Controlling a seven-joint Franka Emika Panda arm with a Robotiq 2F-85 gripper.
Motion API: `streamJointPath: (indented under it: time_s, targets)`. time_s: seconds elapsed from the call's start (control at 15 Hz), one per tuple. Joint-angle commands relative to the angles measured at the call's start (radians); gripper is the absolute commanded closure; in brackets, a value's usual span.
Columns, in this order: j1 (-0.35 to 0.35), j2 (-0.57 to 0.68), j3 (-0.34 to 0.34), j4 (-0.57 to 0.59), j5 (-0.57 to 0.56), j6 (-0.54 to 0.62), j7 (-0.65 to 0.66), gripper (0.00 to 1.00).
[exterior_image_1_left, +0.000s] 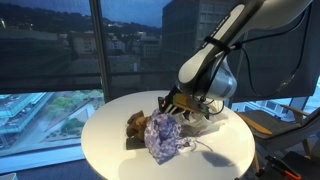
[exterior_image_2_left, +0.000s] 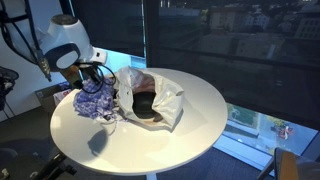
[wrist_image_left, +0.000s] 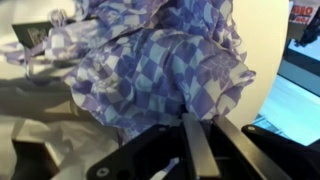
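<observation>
- Round white table (exterior_image_1_left: 108, 148): carries everything in both exterior views; a large window stands behind it.
- Robot arm (exterior_image_1_left: 215, 55): bends down over the table's middle.
- White bag (exterior_image_2_left: 172, 98): lies slumped on its side on the tabletop, mouth open and gaping, just beside the cloth.
- Purple-and-white checked cloth (exterior_image_1_left: 165, 138): crumpled, hanging from the gripper just above the table. An exterior view shows its shadow (exterior_image_2_left: 97, 141) apart from it on the tabletop, and it fills the upper middle of the wrist view (wrist_image_left: 170, 70).
- Dark brown contents (exterior_image_2_left: 145, 108): sit inside the bag's open mouth; what they are cannot be told.
- Gripper (exterior_image_2_left: 94, 78): pointing down, fingers clamped on the cloth's upper folds; one dark finger (wrist_image_left: 190, 145) meets the fabric.
</observation>
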Motion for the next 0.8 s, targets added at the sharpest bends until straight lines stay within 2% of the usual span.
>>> streamJointPath:
  time_s: [0.0,0.13,0.27,0.4,0.53,0.6,0.67,0.73]
  targets:
    - [-0.211,-0.148,0.188,-0.033,0.026,0.070,0.030,0.96]
    - [-0.306,-0.195,0.261,-0.022,0.022,0.107,0.053,0.96]
    - [-0.370,-0.240,0.304,-0.011,0.014,0.151,0.090,0.96]
    - [-0.403,-0.285,0.316,-0.007,0.006,0.198,0.137,0.96]
    - [-0.409,-0.333,0.298,-0.010,-0.001,0.244,0.195,0.96]
    - [-0.404,-0.361,0.280,-0.017,-0.002,0.266,0.226,0.96]
    - [-0.215,-0.388,0.088,-0.019,0.045,0.284,0.211,0.96]
    - [-0.193,-0.429,0.046,-0.034,0.057,0.292,0.219,0.96]
